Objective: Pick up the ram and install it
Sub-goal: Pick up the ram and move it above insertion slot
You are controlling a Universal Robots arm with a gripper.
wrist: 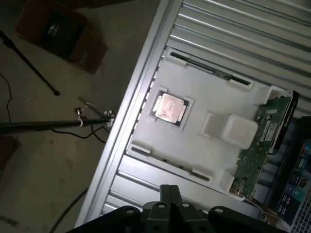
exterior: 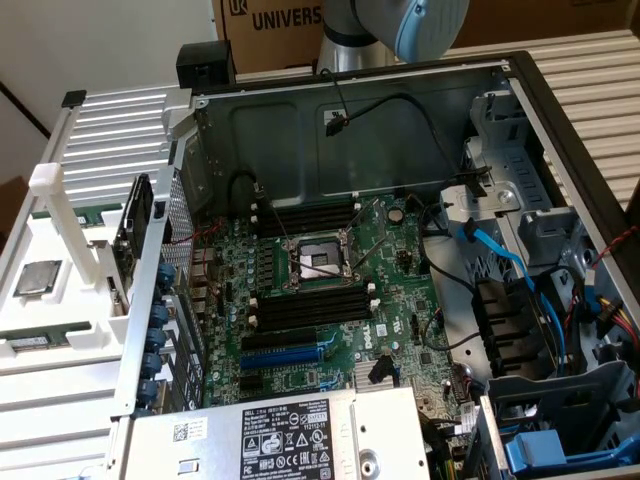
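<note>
At the exterior view's left, a white moulded plastic tray (exterior: 72,300) sits on the pale ribbed metal surface (exterior: 115,125). The ram (exterior: 35,343), a thin dark-green circuit-board stick with a pale label, lies in a groove along the tray's near edge. Just beyond it, a square silver processor chip (exterior: 38,278) rests in its own recess. A green expansion card (exterior: 135,225) stands upright at the tray's right side, beside the open grey metal computer case (exterior: 300,130). Inside the case lies a green motherboard (exterior: 392,250) with long black plastic slots (exterior: 305,310), all unfilled, and blue cables (exterior: 512,268) run further right. In the wrist view the black tool (wrist: 170,189) hangs above the ribbed surface just outside the tray's rim. Its fingers are pressed together on nothing, apart from the ram.
</note>
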